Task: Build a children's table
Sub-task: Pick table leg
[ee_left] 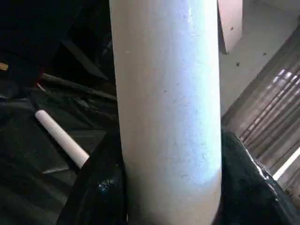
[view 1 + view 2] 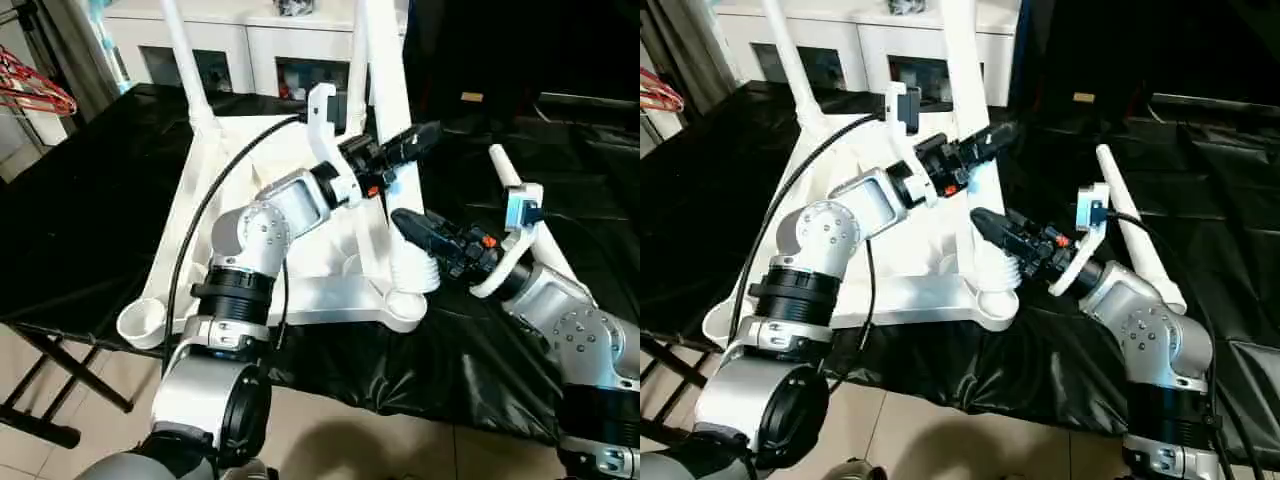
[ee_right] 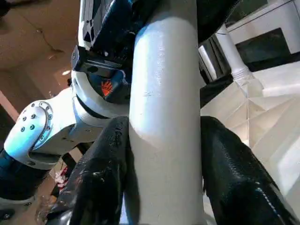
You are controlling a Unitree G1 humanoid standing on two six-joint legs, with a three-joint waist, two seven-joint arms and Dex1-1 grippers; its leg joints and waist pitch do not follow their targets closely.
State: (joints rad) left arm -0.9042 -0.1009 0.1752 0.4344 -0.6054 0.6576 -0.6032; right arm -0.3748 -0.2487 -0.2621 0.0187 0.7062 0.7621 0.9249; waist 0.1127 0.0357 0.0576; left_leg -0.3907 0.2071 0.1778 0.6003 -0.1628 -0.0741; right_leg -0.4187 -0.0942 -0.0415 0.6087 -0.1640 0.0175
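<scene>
Seating of an upright leg (image 2: 385, 90) into the near corner socket (image 2: 405, 303) of the upturned top (image 2: 215, 215) is judged underway, left gripper (image 2: 425, 133) and right gripper (image 2: 405, 222) jaws both pinching it; lining its base up over the socket seems called for next.

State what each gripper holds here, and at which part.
Both hold the same white tapered plastic table leg held up beside the tabletop's near corner socket: left gripper around mid-shaft, right gripper lower, just above the ribbed base.
</scene>
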